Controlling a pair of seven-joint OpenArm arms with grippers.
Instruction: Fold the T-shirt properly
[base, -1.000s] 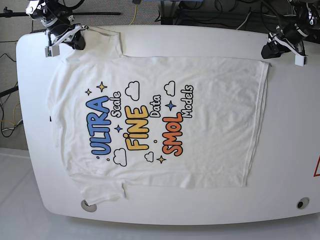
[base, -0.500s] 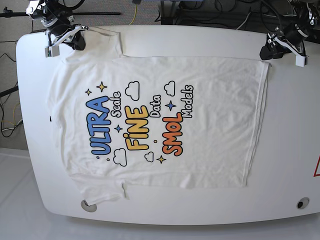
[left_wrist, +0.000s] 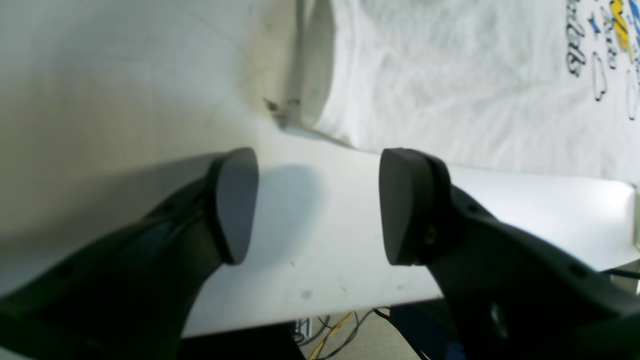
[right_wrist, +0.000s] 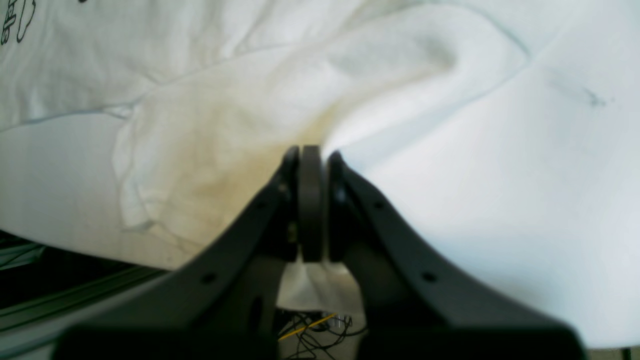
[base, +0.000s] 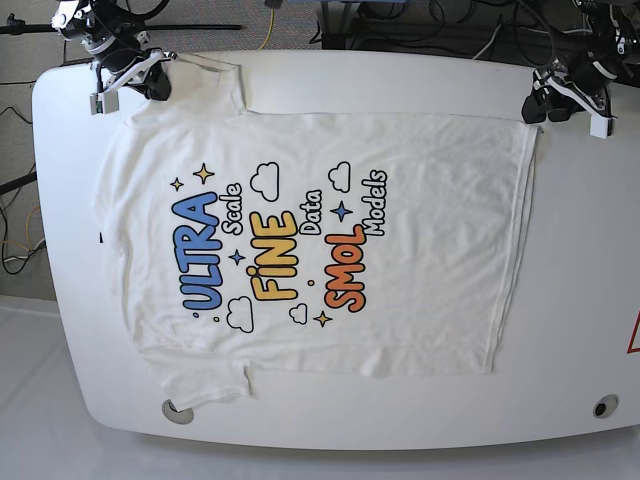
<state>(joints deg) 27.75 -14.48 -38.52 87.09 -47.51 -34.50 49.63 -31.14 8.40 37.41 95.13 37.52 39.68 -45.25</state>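
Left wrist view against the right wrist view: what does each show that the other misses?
Only the left wrist view shows the left pincer open over bare white table, holding nothing, with the T-shirt's hem corner just beyond it and part of the print at the far edge.

Only the right wrist view shows the right pincer shut on a bunched fold of the T-shirt, the cloth pulled into a ridge.

Both show white T-shirt cloth, the table edge and cables below it.
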